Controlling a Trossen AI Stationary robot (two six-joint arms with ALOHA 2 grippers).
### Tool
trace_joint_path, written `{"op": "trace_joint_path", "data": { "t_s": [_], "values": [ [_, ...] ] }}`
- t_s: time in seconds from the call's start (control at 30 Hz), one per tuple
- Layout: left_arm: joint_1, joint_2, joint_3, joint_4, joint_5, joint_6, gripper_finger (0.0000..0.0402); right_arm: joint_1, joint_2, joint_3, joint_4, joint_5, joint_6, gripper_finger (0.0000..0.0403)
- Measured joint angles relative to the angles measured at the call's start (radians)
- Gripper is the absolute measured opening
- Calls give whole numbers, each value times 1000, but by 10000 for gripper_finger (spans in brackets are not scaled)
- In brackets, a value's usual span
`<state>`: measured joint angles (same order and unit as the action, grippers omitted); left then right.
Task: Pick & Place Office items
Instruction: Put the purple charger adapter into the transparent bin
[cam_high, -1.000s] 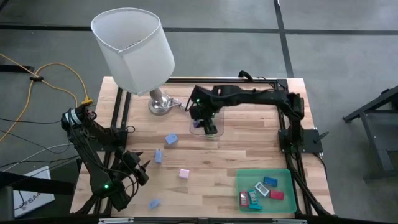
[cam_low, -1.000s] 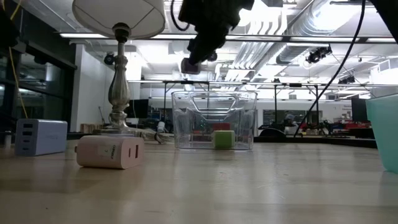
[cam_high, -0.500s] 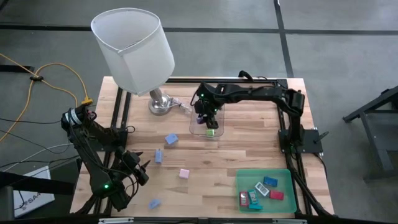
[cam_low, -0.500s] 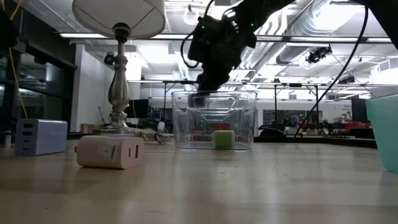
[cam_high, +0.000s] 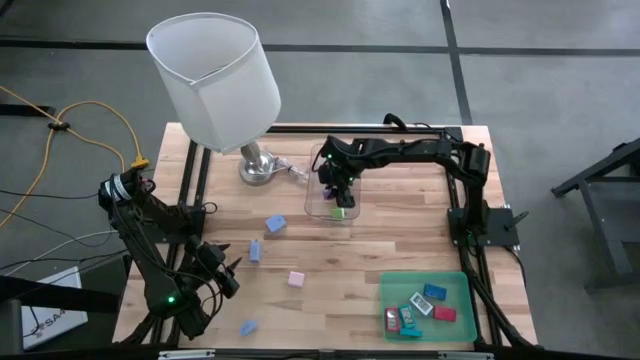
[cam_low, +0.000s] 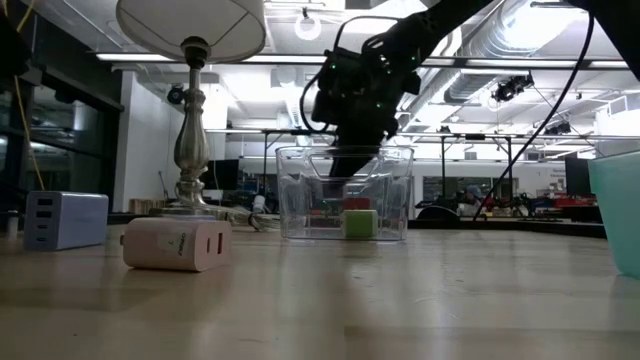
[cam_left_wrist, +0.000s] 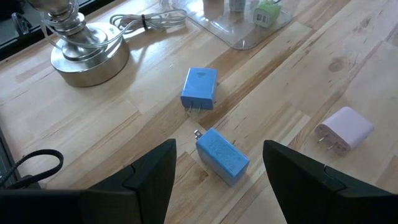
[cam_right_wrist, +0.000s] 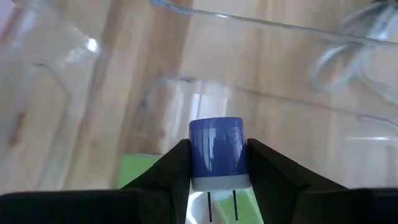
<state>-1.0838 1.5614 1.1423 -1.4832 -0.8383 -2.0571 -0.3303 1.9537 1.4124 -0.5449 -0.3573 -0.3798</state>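
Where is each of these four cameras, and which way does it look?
High: above, straight down; both arms, clear box.
Low: table height, level; right arm reaching into the box.
Left wrist: over two blue plugs; own fingers.
Right wrist: into the box; fingers hold a purple plug.
Shared: a green piece in the box.

Likely a lab, exposed ceiling ducts (cam_low: 480, 45), distant workbenches (cam_low: 520, 205)

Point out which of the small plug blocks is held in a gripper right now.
The purple-blue block, clamped between the right gripper's fingers inside the clear box. The other blocks lie loose on the table, in the box or in the green tray.
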Motion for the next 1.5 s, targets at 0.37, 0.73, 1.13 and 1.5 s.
{"op": "trace_joint_path", "data": {
  "t_s": [0.37, 0.73, 1.13, 1.5],
  "values": [
    [0, 0, 0, 0, 0, 0, 232, -26, 0, 0, -12, 90, 18, 133],
    [0, 0, 0, 0, 0, 0, 232, -26, 0, 0, -54, 114, 65, 133],
    [0, 0, 0, 0, 0, 0, 232, -25, 1, 0, -57, 122, 67, 133],
    [0, 0, 0, 0, 0, 0, 232, -11, 1, 0, -56, 162, 70, 172]
  ]
}}
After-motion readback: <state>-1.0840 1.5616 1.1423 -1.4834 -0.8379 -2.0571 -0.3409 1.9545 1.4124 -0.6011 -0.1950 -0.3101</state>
